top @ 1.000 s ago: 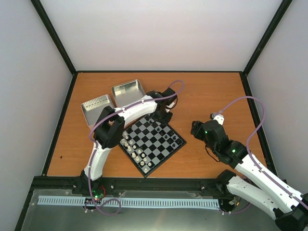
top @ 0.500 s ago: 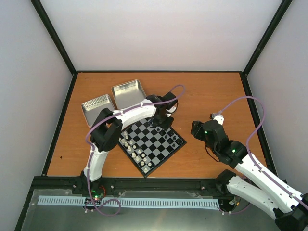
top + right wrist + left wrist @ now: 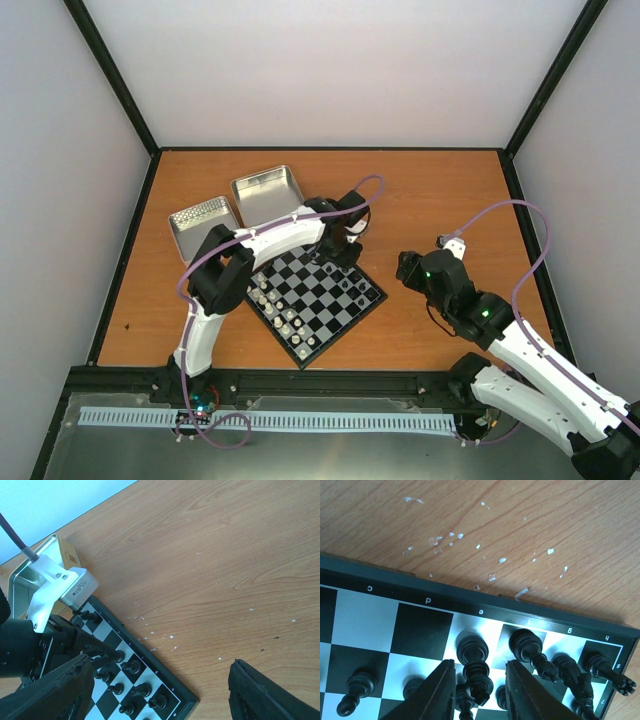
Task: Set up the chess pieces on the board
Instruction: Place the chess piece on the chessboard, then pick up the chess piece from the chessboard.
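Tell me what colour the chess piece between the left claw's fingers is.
Black; that piece shows best in the left wrist view.

An orange-brown wooden table with a thin black frame along its edges carries three things. A small square chessboard with black and silvery-white checks and a black rim lies flat left of the middle, turned diagonally so that one corner points at the near edge. Toward the far left corner lie two rectangular silver metal tins, just beside one another: a smooth-bottomed tin farther back and a dimple-textured tin nearer the left edge. Small white flecks dot the bare wood beside the board's far right side. A tiny dark speck sits near the left edge.
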Motion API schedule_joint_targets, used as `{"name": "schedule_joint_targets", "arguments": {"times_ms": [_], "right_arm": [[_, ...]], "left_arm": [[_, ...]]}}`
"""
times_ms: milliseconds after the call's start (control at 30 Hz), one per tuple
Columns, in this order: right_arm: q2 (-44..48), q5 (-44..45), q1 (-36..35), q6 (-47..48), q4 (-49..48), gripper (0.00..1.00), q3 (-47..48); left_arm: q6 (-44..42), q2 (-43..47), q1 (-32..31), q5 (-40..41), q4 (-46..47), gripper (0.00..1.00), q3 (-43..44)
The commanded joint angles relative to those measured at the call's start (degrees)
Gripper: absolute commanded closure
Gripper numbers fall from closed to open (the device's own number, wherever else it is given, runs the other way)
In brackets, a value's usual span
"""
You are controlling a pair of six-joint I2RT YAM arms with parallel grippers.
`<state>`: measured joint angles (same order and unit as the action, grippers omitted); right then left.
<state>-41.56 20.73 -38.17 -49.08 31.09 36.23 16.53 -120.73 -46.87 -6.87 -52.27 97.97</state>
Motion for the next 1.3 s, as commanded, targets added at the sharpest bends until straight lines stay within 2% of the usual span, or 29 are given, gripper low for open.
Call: {"name": "schedule_joint_targets", "arguments": {"times_ms": [0, 200, 267, 333, 433, 633, 767, 833, 1133, 1267], "right_arm": [[-0.2, 0.7, 0.5, -0.1, -0.4, 0.26, -0.1], [-0.7, -0.1, 0.5, 0.7, -0.8, 0.26, 0.4], [-1.2, -0.5, 0.5, 1.0, -0.7, 0.26, 0.8], [-1.7, -1.0, 0.5, 1.3, -0.2, 0.26, 1.4], [-2.4, -1.6, 0.5, 1.5, -0.1, 0.26, 1.6], [-4.7, -3.3, 0.5, 1.7, -1.6, 0.26, 1.9], [-7.2, -3.8, 0.5, 1.8, -1.9, 0.26, 2.8], [-8.4, -4.0, 0.5, 1.6, -2.0, 0.26, 3.2], [-11.1, -5.6, 0.5, 0.8, -3.2, 0.27, 3.7], [-10.8, -5.4, 0.5, 0.7, -3.1, 0.27, 3.7]], "left_arm": [[0.0, 1.0, -0.4, 0.0, 0.7, 0.69, 2.6], [1.9, 7.7, 0.1, 3.3, 3.2, 0.51, 3.5], [4.2, 12.3, 0.5, 9.5, 6.5, 0.46, 0.4], [5.9, 17.8, 1.5, 14.6, 10.9, 0.38, -6.7], [7.0, 24.8, 5.3, 13.9, 15.7, 0.33, -14.9], [6.9, 30.7, 10.0, 15.2, 14.2, 0.37, -24.6], [6.3, 32.4, 14.5, 15.0, 13.3, 0.50, -31.0], [6.3, 32.3, 16.0, 14.1, 13.0, 0.53, -33.3], [5.3, 27.8, 16.5, 16.4, 12.6, 0.55, -35.2], [4.8, 25.0, 16.8, 14.6, 13.6, 0.60, -34.3]]}}
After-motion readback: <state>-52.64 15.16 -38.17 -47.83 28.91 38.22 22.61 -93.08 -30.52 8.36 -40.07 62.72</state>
